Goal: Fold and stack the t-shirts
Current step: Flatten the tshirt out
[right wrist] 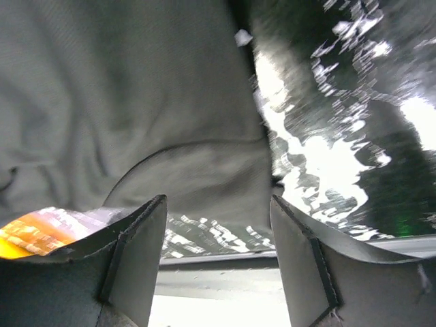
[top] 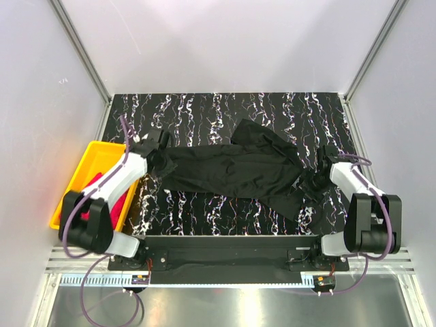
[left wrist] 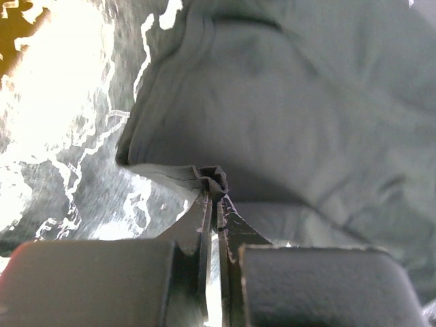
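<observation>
The black t-shirt lies stretched and rumpled across the middle of the marbled table. My left gripper is shut on its left edge; in the left wrist view the cloth is bunched between the closed fingertips. My right gripper is at the shirt's right end, jaws wide open; in the right wrist view the cloth hangs just beyond the fingers, not between them. The magenta-pink t-shirt lies in the yellow tray, partly hidden by the left arm.
The yellow tray sits at the table's left edge beside the left arm. Grey walls with metal rails enclose the table on three sides. The black base bar runs along the near edge.
</observation>
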You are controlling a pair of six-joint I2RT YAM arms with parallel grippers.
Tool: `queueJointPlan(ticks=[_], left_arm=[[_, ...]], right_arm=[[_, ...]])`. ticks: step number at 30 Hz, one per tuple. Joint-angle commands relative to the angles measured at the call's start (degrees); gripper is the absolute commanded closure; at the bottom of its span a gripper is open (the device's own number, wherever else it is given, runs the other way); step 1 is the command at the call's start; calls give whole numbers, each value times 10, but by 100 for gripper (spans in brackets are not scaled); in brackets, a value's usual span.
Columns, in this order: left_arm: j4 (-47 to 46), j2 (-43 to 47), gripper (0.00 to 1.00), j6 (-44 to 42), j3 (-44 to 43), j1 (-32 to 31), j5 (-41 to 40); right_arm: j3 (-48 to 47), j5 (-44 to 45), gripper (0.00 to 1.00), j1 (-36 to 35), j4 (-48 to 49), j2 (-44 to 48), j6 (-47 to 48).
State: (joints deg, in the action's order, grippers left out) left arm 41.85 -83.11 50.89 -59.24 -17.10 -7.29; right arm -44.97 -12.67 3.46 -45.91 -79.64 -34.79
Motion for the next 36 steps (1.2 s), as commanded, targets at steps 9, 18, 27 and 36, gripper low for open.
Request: queueJointPlan(ticks=[9,18,27,36], left_arm=[[-61,226,98,-4,188,-21,50],[-57,368,100,-41,273,-20,133],[-55,321,100,-102,254,-21,178],[-25,301,100,-104,231,-18,162]], right_arm=[[-71,83,30,9,9,-55,54],[-62,48,35,9,33,-75,57],[-35,68,41,9,63,-126,49],[-32,52,98,9,-22,-48,37]])
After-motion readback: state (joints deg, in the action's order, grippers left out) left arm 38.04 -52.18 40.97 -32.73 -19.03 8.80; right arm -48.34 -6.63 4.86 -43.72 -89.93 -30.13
